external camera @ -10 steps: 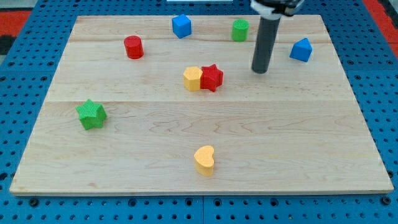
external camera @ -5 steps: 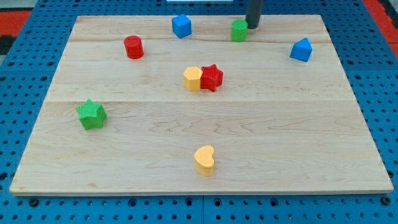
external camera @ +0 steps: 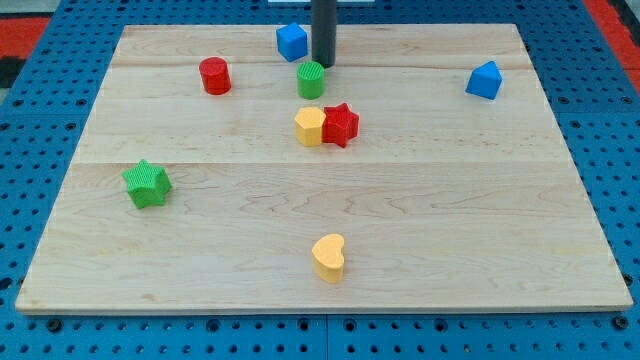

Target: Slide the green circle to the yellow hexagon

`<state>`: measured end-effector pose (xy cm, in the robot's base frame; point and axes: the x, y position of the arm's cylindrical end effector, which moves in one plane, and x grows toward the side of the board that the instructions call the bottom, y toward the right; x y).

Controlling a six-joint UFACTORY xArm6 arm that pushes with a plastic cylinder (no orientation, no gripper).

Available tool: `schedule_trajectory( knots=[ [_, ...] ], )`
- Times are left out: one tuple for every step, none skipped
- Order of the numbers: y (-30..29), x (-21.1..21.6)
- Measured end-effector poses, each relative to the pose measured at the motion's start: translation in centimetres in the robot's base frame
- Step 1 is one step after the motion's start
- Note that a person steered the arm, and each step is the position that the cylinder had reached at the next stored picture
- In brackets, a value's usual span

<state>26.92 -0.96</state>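
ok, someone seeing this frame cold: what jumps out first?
Probably the dark rod coming down from the view's top, my tip just above and right of the green circle. Next, the tight pair at the board's centre: the yellow hexagon touching the red star, a short gap below that circle.

Board: pale wooden table top on a blue pegboard.
Top edge: blue cube left of centre; blue block near the top right corner.
Upper left: red cylinder.
Upper centre: green circle, just above the yellow hexagon, apart from it.
Centre: yellow hexagon touching the red star on its right.
Left edge: green star.
Bottom edge: yellow heart, near the middle.
Contact: my tip rests just above the green circle.
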Motion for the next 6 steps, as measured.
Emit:
schedule_trajectory(
  knots=[
    [-2.4,2.3],
    [-3.3,4.9],
    [-4.9,6.2],
    [-5.0,5.7],
    [-2.5,4.7],
    [2.3,4.5]
  ],
)
